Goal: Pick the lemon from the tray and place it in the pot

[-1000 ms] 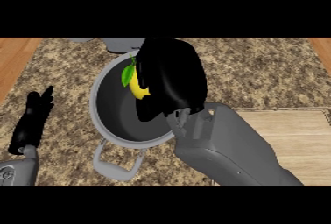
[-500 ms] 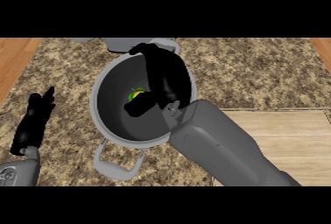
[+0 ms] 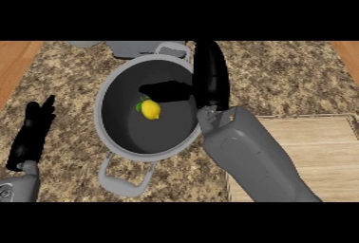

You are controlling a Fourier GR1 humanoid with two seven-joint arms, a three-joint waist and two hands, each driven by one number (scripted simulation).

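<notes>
A yellow lemon (image 3: 150, 109) with a green leaf lies on the dark bottom of the grey pot (image 3: 105, 124), left of the middle. My right hand (image 3: 210, 76) is raised over the pot's right rim, fingers straight and pointing away, holding nothing. It stands apart from the lemon, up and to the right of it. My left hand (image 3: 32, 135) rests open on the counter left of the pot, fingers up. A wooden tray (image 3: 316, 147) lies at the right, partly behind my right forearm.
The pot has one handle at the near side (image 3: 125, 180) and one at the far side (image 3: 172, 47). A grey object (image 3: 133, 47) sits behind the pot at the top edge. Speckled stone counter surrounds the pot.
My right hand let go of the lemon, straightened and moved right to the pot's right rim. The lemon now lies free in the pot. The left hand has not moved.
</notes>
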